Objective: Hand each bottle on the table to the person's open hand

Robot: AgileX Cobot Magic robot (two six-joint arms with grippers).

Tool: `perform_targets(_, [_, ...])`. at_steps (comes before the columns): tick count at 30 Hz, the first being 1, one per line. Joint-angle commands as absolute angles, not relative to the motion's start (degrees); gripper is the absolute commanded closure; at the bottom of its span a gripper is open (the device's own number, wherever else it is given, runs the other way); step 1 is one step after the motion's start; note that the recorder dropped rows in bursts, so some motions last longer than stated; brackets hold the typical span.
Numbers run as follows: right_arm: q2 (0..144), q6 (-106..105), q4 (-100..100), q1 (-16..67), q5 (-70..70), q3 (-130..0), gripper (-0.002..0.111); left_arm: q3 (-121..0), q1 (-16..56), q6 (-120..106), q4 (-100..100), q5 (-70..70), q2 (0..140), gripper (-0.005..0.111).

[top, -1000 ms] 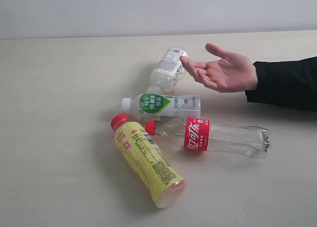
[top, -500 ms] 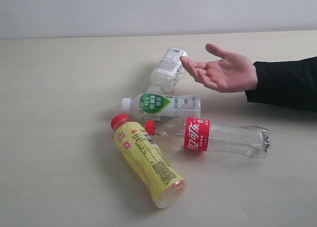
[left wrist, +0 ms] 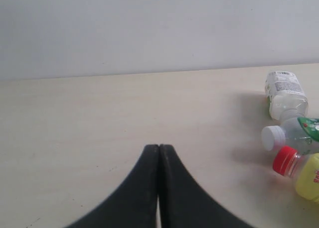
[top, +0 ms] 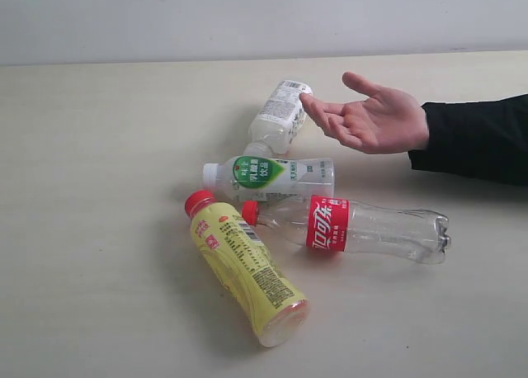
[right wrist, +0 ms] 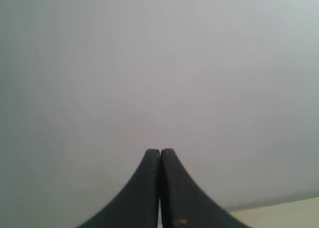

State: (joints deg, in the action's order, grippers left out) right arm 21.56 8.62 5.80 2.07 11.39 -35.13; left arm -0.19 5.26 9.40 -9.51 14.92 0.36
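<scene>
Four bottles lie on the cream table [top: 99, 188]. The yellow bottle with a red cap [top: 246, 266] is nearest the front. Behind it lie the clear Coca-Cola bottle [top: 355, 227] and a whitish bottle with a green label [top: 272, 177]. A second whitish bottle [top: 280, 116] lies farthest back, by the fingertips of the person's open hand [top: 371, 118], held palm up. Neither gripper shows in the exterior view. My left gripper [left wrist: 159, 147] is shut and empty, with bottles [left wrist: 286, 96] off to one side. My right gripper [right wrist: 160, 152] is shut, facing a grey wall.
A grey wall [top: 264, 19] runs behind the table's far edge. The person's black sleeve [top: 478, 139] reaches in from the right. Bare tabletop lies to the left of the bottles and along the front.
</scene>
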Motion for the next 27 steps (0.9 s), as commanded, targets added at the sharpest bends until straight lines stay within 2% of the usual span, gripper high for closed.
perform_targets(1, [31.82, -13.05, 17.16, 5.79, 29.84, -45.43, 0.108, 0.0, 5.17, 9.32, -9.77, 14.58, 0.0, 0.107])
perform_targets(4, [39.16, -22.59, 25.62, 7.88, 42.43, -50.7, 0.108, 0.0, 5.17, 9.32, -9.77, 14.58, 0.0, 0.107])
perform_targets(11, [59.43, -21.71, 26.01, 18.18, 62.25, -58.22, 0.108, 0.0, 5.17, 9.32, -9.77, 14.58, 0.0, 0.107])
perform_targets(22, [85.11, -9.48, 10.68, 40.46, 62.7, -63.6, 0.108, 0.0, 5.17, 9.32, -9.77, 14.58, 0.0, 0.107])
perform_targets(25, [91.81, -5.85, 6.25, 43.66, 63.64, -68.12, 0.099, 0.0, 5.17, 9.32, -9.77, 14.58, 0.0, 0.107])
perform_targets(27, [95.36, -5.73, 6.47, 45.22, 63.66, -70.77, 0.087, 0.0, 5.17, 9.32, -9.77, 14.58, 0.0, 0.107])
